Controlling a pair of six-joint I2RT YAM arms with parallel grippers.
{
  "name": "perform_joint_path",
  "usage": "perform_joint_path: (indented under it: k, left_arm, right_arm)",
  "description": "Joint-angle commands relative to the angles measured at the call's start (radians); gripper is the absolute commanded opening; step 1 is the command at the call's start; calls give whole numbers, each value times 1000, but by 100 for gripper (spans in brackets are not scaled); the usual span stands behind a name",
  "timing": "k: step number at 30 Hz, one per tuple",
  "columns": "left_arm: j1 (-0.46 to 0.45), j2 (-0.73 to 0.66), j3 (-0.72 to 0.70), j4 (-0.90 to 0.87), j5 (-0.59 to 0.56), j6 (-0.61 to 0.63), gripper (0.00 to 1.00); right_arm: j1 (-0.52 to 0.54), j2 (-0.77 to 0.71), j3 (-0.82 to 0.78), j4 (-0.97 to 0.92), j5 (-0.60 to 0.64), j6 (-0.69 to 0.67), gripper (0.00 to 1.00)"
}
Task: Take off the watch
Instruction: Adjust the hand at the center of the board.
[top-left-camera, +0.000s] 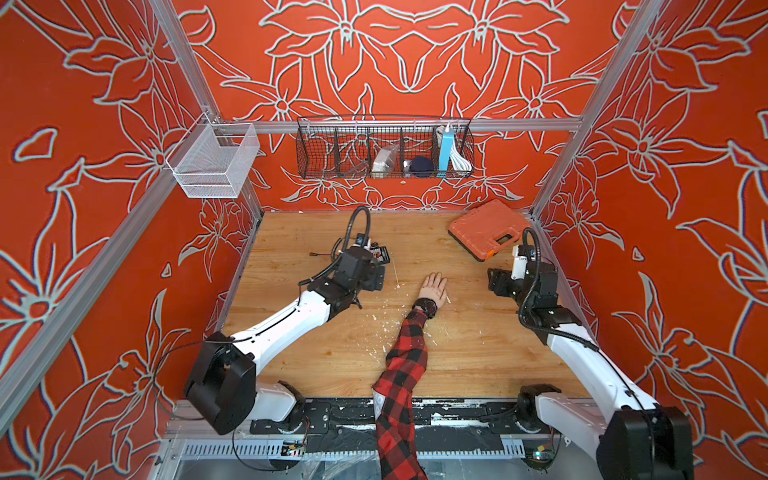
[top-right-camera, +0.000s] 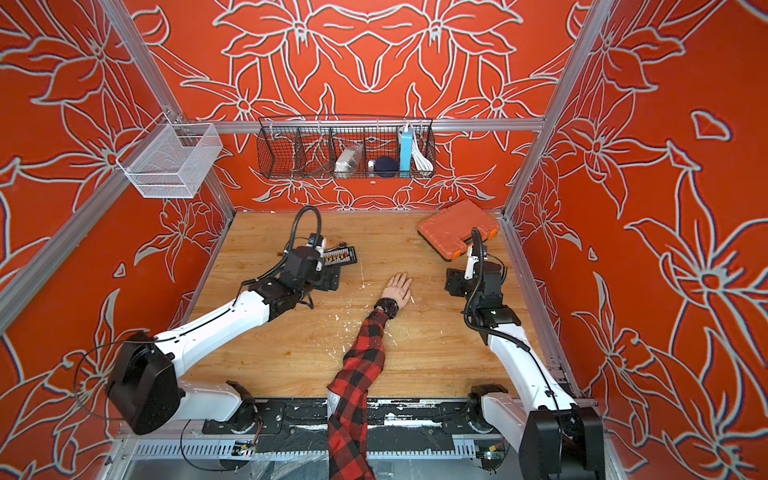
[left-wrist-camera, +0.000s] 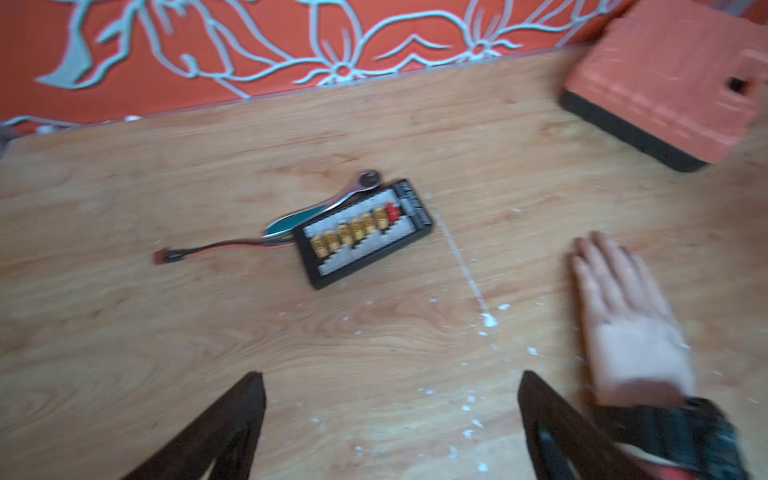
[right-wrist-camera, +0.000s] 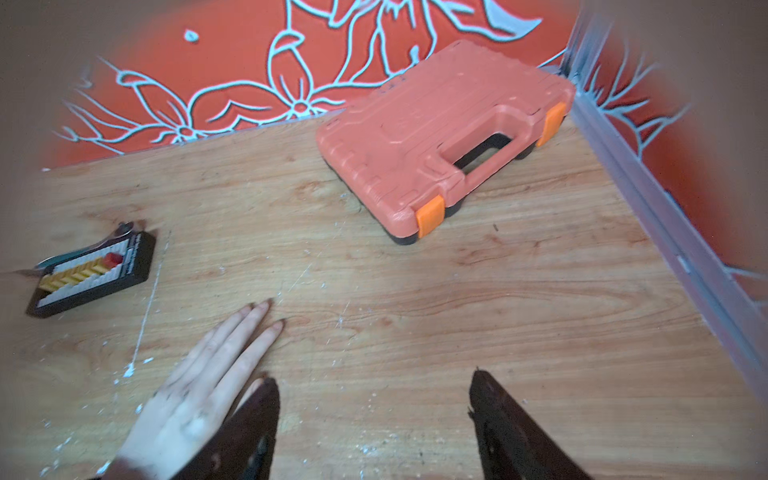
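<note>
Circling the wrist of the plaid-sleeved arm (top-left-camera: 409, 353), the watch (top-left-camera: 427, 307) sits between both grippers, its strap running crosswise to the forearm. The left gripper (left-wrist-camera: 390, 376), jaws apart and empty, has it just outside its jaws and seems nearer; the right gripper (right-wrist-camera: 373, 376), likewise apart and empty, flanks the pale hand (right-wrist-camera: 199, 386).

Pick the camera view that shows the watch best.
A top view: the watch shows whole and unblocked, though small. The left wrist view is closer, but blurred, and the picture's edge cuts it off. The right wrist view shows the hand; of the watch, at most a dark sliver.
</note>
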Motion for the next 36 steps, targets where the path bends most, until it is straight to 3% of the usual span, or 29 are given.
perform_joint_path:
  k: [1, 7, 13, 25, 32, 36]
  left_arm:
    - [-94, 77, 126, -217, 9, -30, 94]
    - [-222, 244, 308, -364, 22, -66, 95]
    - [-296, 356, 349, -426, 103, -103, 94]
    - [-308, 446, 274, -344, 257, -184, 91]
    - [-308, 485, 246, -306, 255, -177, 83]
    - [-307, 502, 233, -286, 246, -169, 72]
  right_arm:
    - [6, -20, 12, -63, -56, 48, 75]
    - [7, -23, 2, -84, 2, 77, 77]
    - [6, -31, -2, -90, 11, 74, 77]
    - [7, -22, -9, -72, -8, 71, 78]
    - [6, -20, -13, -59, -17, 70, 78]
    - [6, -25, -28, -44, -17, 66, 78]
